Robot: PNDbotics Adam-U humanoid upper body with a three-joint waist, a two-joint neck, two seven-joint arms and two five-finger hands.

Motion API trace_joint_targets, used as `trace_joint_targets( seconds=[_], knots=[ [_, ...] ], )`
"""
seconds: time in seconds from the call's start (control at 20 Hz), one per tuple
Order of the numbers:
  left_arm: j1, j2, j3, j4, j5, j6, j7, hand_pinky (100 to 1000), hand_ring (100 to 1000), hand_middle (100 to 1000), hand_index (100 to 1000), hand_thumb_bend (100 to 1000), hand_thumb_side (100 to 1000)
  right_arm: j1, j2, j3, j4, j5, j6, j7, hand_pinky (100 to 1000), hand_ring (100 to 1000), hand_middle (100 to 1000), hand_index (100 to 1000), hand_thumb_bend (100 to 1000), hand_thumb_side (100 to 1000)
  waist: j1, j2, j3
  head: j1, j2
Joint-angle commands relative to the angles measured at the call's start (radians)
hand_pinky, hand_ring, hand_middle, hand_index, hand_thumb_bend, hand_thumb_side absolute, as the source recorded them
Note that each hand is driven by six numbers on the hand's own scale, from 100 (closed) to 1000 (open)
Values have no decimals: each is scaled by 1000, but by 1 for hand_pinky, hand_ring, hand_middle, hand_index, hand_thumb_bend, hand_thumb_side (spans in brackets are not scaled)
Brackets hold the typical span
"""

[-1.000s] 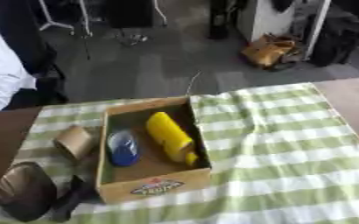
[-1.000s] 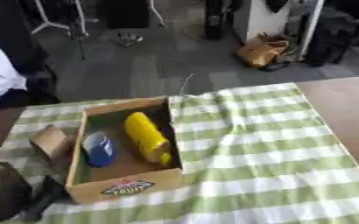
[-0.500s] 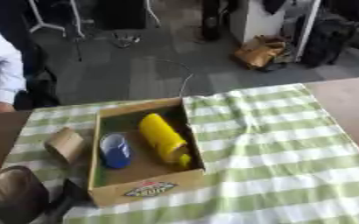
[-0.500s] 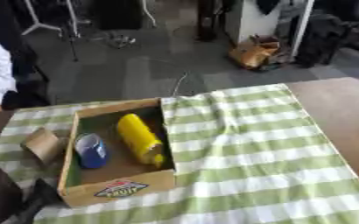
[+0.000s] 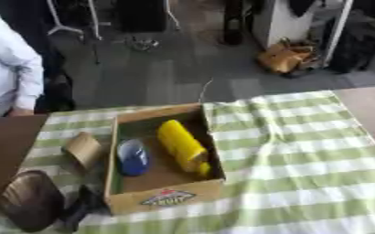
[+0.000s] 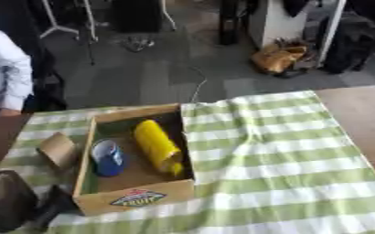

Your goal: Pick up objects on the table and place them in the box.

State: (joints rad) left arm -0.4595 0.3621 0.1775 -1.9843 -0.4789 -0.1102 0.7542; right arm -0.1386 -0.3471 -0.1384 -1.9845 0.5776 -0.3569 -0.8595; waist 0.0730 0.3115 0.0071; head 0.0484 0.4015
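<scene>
Box: the cardboard box (image 5: 163,201) sits open toward the left side of the table (image 6: 359,114), on the green-and-white checked cloth (image 5: 302,151).
In the box: a yellow bottle-shaped thing (image 5: 183,146) lies lengthwise along the right wall; a blue rounded thing (image 5: 133,156) lies beside it on the left, apart from it.
Outside the box: a brown cardboard piece (image 5: 84,148) rests just beside the left wall, on the cloth's left edge; it may be a loose roll.
Done: two items are already in, by the look of it.
Left to do: I see the brown cardboard piece still loose on the cloth, so the task does not look finished.
Hand: I cannot tell whether a dark rounded shape at the table's near left corner is the robot's left hand, nor how that hand's fingers stand or whether it holds anything.
Other hand: the right one is out of sight.
</scene>
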Motion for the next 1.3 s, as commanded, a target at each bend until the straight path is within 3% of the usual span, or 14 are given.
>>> trace_joint_targets(
  seconds=[0.05, 0.2, 0.3, 0.4, 0.5, 0.6, 0.75, 0.85, 1.05, 1.3],
  knots=[
    [0, 44, 11, -16, -36, 66, -55, 933, 970, 947, 936, 100, 1000, 0, -17, -10, -16, -9, -45, -48, 810, 992, 920, 925, 100, 1000, -2, -23, 1, 21, 4],
    [6, 56, 13, -16, -79, 128, -130, 938, 974, 954, 943, 105, 1000, 2, -17, -9, -16, -10, -46, -48, 809, 991, 920, 924, 100, 1000, -2, -25, -2, 28, 4],
    [13, 70, 10, -15, -115, 175, -217, 947, 979, 962, 954, 179, 1000, 4, -16, -8, -16, -10, -46, -48, 809, 991, 920, 924, 100, 1000, -2, -26, -3, 24, -1],
    [21, 96, 9, -2, -180, 218, -360, 945, 978, 959, 971, 255, 1000, 5, -16, -6, -16, -9, -46, -47, 808, 991, 920, 924, 100, 1000, -2, -26, -3, 14, -5],
    [28, 135, 9, 23, -280, 249, -553, 927, 956, 911, 934, 292, 1000, 6, -17, -4, -16, -9, -44, -47, 808, 991, 920, 924, 100, 1000, 0, -27, -2, -3, -6],
    [31, 167, 8, 38, -377, 262, -740, 921, 962, 935, 975, 309, 1000, 6, -17, -2, -16, -10, -43, -45, 808, 991, 919, 923, 100, 1000, 1, -28, -2, -17, -3],
    [34, 225, -8, 71, -482, 231, -998, 961, 1000, 989, 1000, 367, 1000, 5, -21, 2, -16, -12, -44, -42, 808, 991, 919, 923, 100, 1000, 4, -31, -4, -28, -4],
    [28, 260, -13, 97, -511, 197, -1110, 987, 1000, 976, 1000, 402, 1000, 6, -22, 2, -16, -14, -44, -41, 807, 990, 919, 920, 100, 1000, 6, -32, -6, -29, -11],
    [7, 327, -34, 191, -450, 139, -1267, 1000, 1000, 1000, 1000, 459, 1000, 5, -25, 4, -16, -21, -42, -38, 806, 990, 918, 920, 100, 1000, 12, -36, -8, -26, -21],
    [-22, 385, -56, 290, -369, 132, -1407, 1000, 1000, 1000, 1000, 476, 1000, 6, -27, 8, -16, -25, -43, -32, 805, 989, 917, 918, 100, 1000, 15, -38, -16, -20, -17]
  ],
)
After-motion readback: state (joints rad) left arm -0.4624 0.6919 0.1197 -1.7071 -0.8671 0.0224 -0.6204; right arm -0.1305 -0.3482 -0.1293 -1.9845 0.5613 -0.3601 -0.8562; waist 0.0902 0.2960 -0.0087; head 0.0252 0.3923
